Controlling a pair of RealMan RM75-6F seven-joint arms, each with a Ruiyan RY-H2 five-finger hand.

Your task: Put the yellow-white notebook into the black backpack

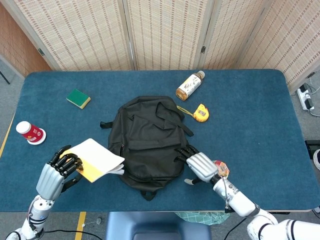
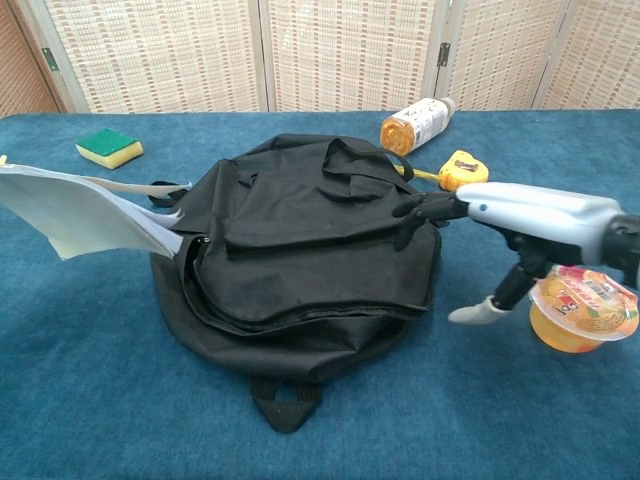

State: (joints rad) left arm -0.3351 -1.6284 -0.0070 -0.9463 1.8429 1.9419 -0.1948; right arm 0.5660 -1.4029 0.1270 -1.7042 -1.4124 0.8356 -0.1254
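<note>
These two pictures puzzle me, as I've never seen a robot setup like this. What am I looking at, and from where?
It is a two-armed robot with human-like hands at a blue table. One picture looks down from its head, the other forward from its chest. In the middle lies a black backpack. The left hand holds a yellow-white notebook beside it. The right hand reaches to the backpack's edge with fingers spread, holding nothing. Around lie a green sponge, a red paper cup, a drink bottle, a yellow tape measure and a sealed fruit cup.
</note>
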